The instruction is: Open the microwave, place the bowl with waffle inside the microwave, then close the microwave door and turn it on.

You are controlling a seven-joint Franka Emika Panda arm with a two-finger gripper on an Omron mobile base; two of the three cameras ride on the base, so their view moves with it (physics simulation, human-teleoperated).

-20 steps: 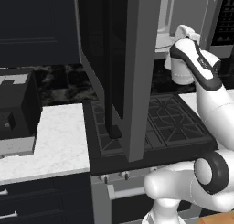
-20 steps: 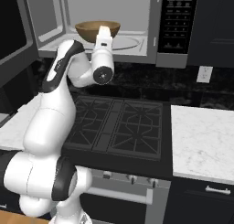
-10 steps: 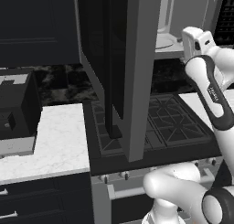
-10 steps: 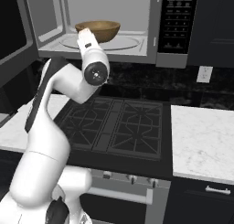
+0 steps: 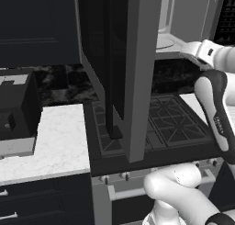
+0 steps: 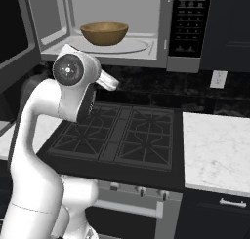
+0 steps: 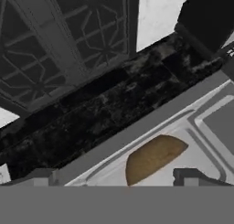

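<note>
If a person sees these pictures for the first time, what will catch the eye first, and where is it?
The wooden bowl stands out first, sitting on the round plate inside the open microwave above the stove. Next is the microwave door, swung wide open and hanging large over the left side of the stove. The white arm bends up in front of the microwave, and its gripper is open, near the bowl.

We see the bowl (image 6: 104, 33) as tan wood with a soft satin sheen, faint grain on its wall. It sits at about ten o'clock of the matt light-grey turntable plate (image 6: 131, 46). The microwave (image 6: 146, 18) has smooth, dull grey walls inside; its button panel (image 6: 187, 21) at three o'clock is glossy black. The microwave door (image 5: 120, 68) shows dark glass in a matt grey frame. The stove grates (image 6: 122, 133) look like rough black iron, and the counter (image 6: 217, 150) like polished pale marble.
</note>
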